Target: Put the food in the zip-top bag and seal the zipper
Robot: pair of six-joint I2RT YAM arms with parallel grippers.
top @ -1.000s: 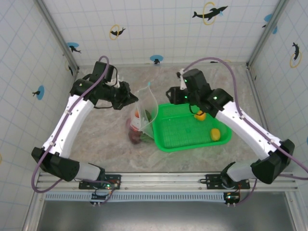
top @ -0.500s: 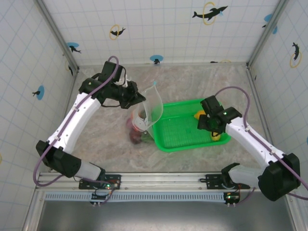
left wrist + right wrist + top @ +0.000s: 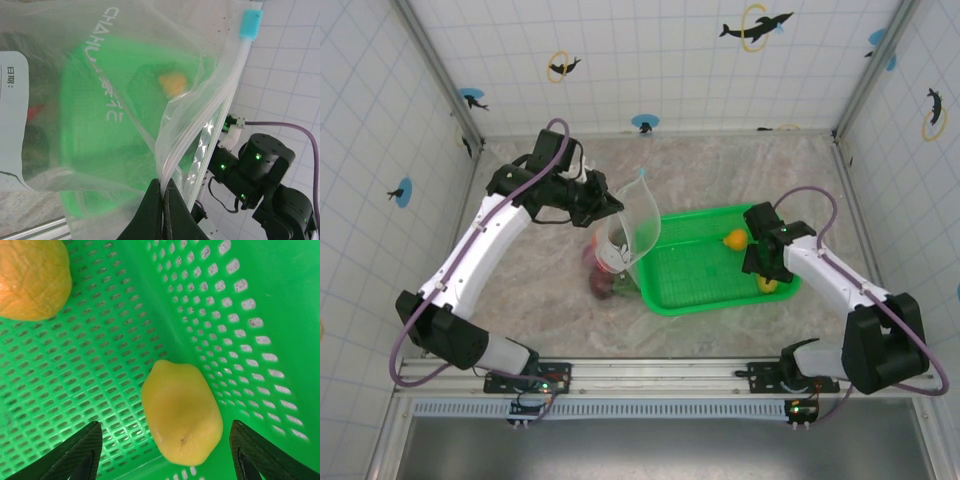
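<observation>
The zip-top bag (image 3: 632,222) stands upright at the left end of the green basket (image 3: 695,270), its mouth held open. My left gripper (image 3: 611,206) is shut on the bag's rim. In the left wrist view the left gripper (image 3: 163,181) pinches the clear zipper (image 3: 235,70), whose pale-blue end piece (image 3: 250,23) is at the top. Several pieces of food (image 3: 603,272) lie in the bag's bottom. My right gripper (image 3: 766,272) is down in the basket, open. Its fingers (image 3: 80,455) straddle a yellow food piece (image 3: 182,412) without touching it. An orange piece (image 3: 32,277) lies apart.
The basket's mesh wall (image 3: 240,315) rises close on the right of the yellow piece. The orange piece (image 3: 734,239) sits by the basket's far rim. Tiled walls enclose the marble tabletop (image 3: 540,280) on three sides.
My right arm swung from beside the bag's mouth over to the basket's right end and came down over the yellow piece. The left arm shifted the bag slightly to the right.
</observation>
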